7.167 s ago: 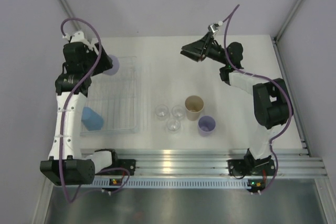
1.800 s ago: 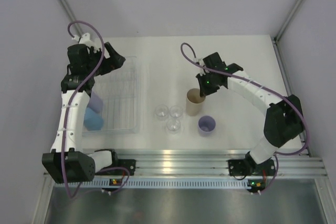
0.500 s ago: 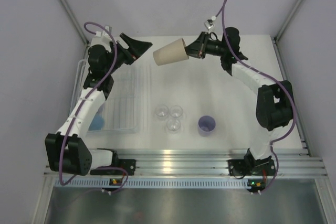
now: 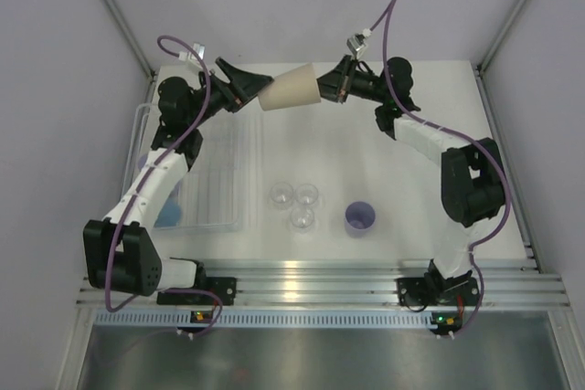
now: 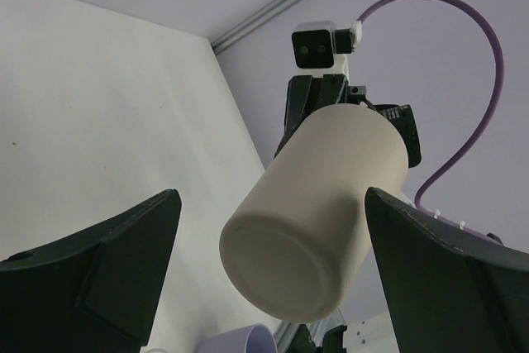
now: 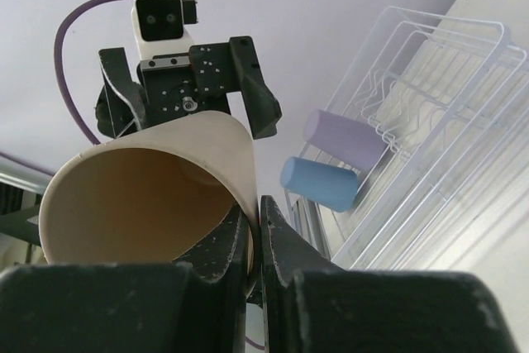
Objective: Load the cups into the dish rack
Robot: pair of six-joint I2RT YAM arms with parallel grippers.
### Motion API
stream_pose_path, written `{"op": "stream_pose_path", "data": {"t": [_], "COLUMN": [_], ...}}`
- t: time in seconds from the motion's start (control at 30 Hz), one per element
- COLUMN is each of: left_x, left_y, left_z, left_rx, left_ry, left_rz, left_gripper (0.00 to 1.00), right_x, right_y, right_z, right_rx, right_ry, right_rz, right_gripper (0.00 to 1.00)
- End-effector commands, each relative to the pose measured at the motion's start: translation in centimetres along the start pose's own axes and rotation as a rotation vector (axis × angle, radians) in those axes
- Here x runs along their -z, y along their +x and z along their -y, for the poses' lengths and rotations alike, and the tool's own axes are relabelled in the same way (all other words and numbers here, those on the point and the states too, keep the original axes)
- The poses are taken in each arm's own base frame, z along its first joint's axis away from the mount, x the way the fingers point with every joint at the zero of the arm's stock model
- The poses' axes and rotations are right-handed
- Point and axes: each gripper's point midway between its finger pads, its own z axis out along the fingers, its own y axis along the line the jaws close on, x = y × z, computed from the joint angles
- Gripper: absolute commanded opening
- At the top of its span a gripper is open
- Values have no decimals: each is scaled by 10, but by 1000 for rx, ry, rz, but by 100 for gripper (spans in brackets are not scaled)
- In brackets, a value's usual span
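My right gripper (image 4: pixel 324 89) is shut on the rim of the beige cup (image 4: pixel 291 91) and holds it on its side in the air above the table's far middle. The right wrist view shows one finger inside the cup's mouth (image 6: pixel 149 196) and one outside. My left gripper (image 4: pixel 259 83) is open right at the cup's base. In the left wrist view the base (image 5: pixel 289 266) sits between the spread fingers (image 5: pixel 107 270) with a gap on each side. The clear dish rack (image 4: pixel 215 180) lies at the left. It holds a blue cup (image 6: pixel 318 183) and a lavender cup (image 6: pixel 343 138).
Three small clear cups (image 4: pixel 281 195), (image 4: pixel 308 194), (image 4: pixel 302 218) stand together at the table's middle. A second lavender cup (image 4: pixel 360 217) stands upright to their right. The left arm reaches over the rack and hides most of the blue cup (image 4: pixel 167 216) in the top view.
The right gripper lifted the beige cup off the table, tipped it sideways and carried it left. The left gripper left the rack and came right, up to the cup's base.
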Motion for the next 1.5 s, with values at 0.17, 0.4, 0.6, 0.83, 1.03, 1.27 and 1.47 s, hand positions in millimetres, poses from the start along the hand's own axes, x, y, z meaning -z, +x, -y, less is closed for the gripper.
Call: {"op": "stream_pose_path", "data": {"t": [0.17,0.4,0.6,0.83,1.03,1.27,1.47], "left_x": [0,3,5,8,3,-6,-7], "left_y": [8,18,27,33,33,39,36], "left_z": [31,32,35,38,43,40,38], "left_rx": [-27,-23,-33,-40,-30,-8,-5], "left_ry": [144,158,194,220,253,253,238], "left_rz": [-28,-66,-119,-154,-151,-171,-144], "left_gripper": [98,98,98,99,97,58,0], "right_x": [-15,-17,-19,-21,-28,-33,-32], "right_y": [7,6,5,6,8,14,18], "right_z": [-25,-24,-24,-23,-22,-18,-17], "right_rx": [75,78,72,58,34,28,26], "right_ry": [-67,-71,-85,-102,-131,-137,-140], "right_rz": [4,4,-10,-16,-31,-50,-57], "right_gripper": [0,0,0,0,0,0,0]}}
